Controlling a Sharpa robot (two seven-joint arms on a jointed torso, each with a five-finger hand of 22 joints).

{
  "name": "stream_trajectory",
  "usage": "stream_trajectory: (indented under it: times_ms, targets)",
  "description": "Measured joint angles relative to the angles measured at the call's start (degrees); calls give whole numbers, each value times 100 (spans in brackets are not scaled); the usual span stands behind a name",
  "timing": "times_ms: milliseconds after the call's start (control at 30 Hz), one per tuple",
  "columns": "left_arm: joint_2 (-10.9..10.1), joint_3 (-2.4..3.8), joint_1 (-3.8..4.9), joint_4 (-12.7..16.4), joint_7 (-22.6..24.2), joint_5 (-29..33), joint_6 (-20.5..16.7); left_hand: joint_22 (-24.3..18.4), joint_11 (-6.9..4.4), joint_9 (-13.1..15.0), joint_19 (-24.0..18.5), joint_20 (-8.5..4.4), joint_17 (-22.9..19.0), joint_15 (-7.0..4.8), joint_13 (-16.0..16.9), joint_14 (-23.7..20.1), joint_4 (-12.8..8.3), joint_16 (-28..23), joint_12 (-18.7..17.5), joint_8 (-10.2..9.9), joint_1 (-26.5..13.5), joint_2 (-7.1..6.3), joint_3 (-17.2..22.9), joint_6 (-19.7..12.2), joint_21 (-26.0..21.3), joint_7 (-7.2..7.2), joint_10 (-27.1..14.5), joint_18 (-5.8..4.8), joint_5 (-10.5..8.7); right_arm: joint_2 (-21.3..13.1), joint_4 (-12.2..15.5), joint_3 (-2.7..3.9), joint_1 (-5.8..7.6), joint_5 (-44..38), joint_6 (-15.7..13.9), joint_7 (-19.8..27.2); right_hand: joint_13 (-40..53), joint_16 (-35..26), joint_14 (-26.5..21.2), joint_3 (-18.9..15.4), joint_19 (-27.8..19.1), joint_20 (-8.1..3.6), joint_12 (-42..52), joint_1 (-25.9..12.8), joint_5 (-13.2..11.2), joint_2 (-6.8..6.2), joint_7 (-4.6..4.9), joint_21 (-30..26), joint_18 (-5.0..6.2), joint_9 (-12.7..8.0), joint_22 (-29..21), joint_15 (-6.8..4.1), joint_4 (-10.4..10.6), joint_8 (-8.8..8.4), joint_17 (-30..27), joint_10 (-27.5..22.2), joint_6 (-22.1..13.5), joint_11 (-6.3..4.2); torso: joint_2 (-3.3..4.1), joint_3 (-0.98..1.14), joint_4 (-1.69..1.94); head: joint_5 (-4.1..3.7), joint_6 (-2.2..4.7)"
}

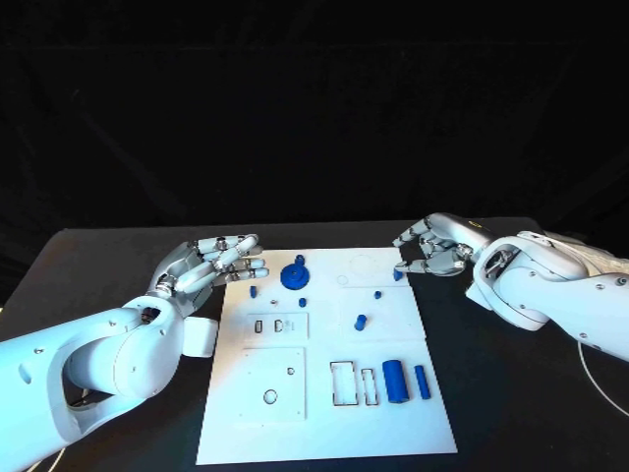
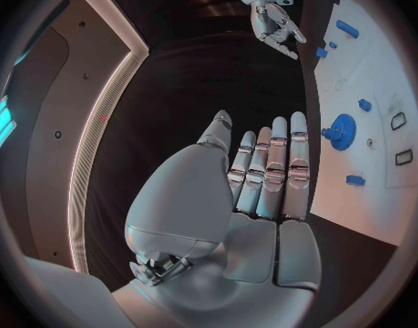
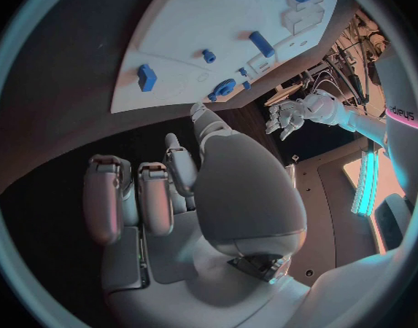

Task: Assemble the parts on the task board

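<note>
The white task board (image 1: 329,423) lies in the middle of the black table. A blue gear (image 1: 295,276) stands near its far left corner, and it is seen again as the gear (image 2: 340,132). Several small blue pegs sit on the far half, among them one (image 1: 360,322) near the middle. A small blue piece (image 1: 398,275) lies on the board just under my right hand's fingertips; the right wrist view shows this piece (image 3: 146,76) apart from the fingers. My right hand (image 1: 435,246) hovers at the far right edge, fingers half curled, holding nothing. My left hand (image 1: 215,261) hovers at the far left edge, fingers stretched out.
A thick blue cylinder (image 1: 394,381) and a thinner blue bar (image 1: 423,382) lie on the board's near right part, beside two rectangular slots (image 1: 355,383). Bare black table (image 1: 542,413) lies on both sides of the board.
</note>
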Motion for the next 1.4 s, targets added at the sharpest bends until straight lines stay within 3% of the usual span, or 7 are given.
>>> stream_trajectory:
  times_ms: [233,533,933,1100,1400]
  targets:
    - [9,0,0,-31,1,0,14,0,0,0,0,0,5,0,0,0,0,0,0,0,0,0,0,0,0,0,0,0,0,49,-362,-9,-150,114,87,267,0,0,0,-16,0,0,0,13,0,-13,0,0,0,0,0,0,-16,0,5,0,0,0,0,8,-2,-7,-18]
    - [12,-1,-1,-73,1,0,21,1,0,0,0,0,4,0,0,0,0,0,0,0,0,0,0,0,0,0,0,0,0,97,-547,-10,-255,148,180,428,1,0,0,-16,0,0,0,24,26,-21,0,0,0,0,-7,0,-47,0,4,-1,0,0,3,9,14,-16,-38]
    - [24,-1,-1,-91,-1,0,29,-6,0,0,0,0,9,0,0,0,-33,0,0,1,0,0,1,0,0,0,0,0,0,350,-855,-8,-315,164,221,468,43,20,0,57,-1,0,80,170,155,180,-15,0,1,8,2,0,-119,0,3,18,84,20,4,11,24,-20,-78]
    - [18,-1,-1,-102,-2,0,31,-6,0,0,0,0,9,0,0,0,-33,0,0,1,0,0,1,0,0,0,0,0,0,399,-931,-8,-339,178,228,460,49,19,0,143,-1,0,111,210,-66,291,-1,0,0,8,10,0,-205,0,3,17,169,21,4,10,24,-9,-88]
    - [18,-1,-1,-104,-3,0,36,-5,0,0,0,0,9,0,0,0,-33,0,0,1,0,0,1,0,0,0,0,0,0,471,-1030,-8,-347,192,240,447,57,19,0,289,-1,0,162,287,-207,401,-40,-1,0,20,17,0,-302,25,2,61,369,15,2,10,18,1,-97]
